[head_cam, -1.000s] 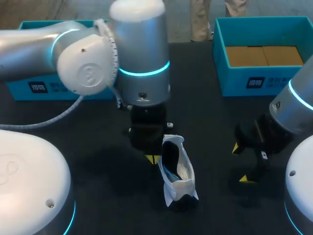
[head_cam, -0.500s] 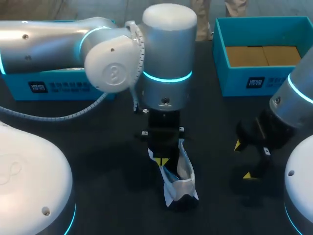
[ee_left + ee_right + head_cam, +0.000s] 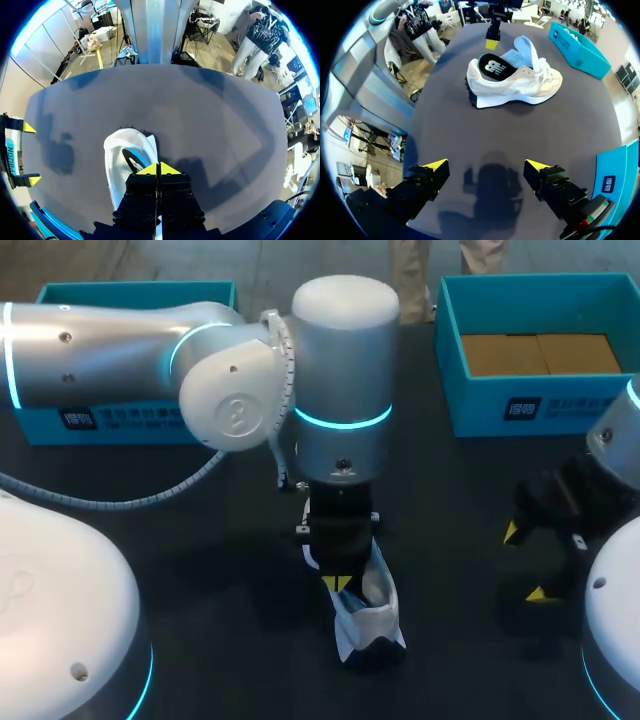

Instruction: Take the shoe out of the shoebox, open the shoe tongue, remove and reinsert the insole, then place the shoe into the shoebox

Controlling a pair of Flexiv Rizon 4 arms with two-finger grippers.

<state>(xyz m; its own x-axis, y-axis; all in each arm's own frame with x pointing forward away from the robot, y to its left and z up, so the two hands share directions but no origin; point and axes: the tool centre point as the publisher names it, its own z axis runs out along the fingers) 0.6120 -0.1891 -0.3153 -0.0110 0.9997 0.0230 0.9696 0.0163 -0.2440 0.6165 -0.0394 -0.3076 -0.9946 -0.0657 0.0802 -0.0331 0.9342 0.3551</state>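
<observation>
Shoe [image 3: 368,612]: white, upright on its sole near the middle of the table [image 3: 215,570], outside the shoebox [image 3: 520,405], tongue lifted.
Left pincer [image 3: 160,169]: tips pressed together, right at the shoe's opening, by the heel end.
Right pincer [image 3: 485,165]: spread wide, holding nothing, well apart from the shoe, bare table between.
Shoebox: open, at the table's far right edge, well apart from both pincers.
</observation>
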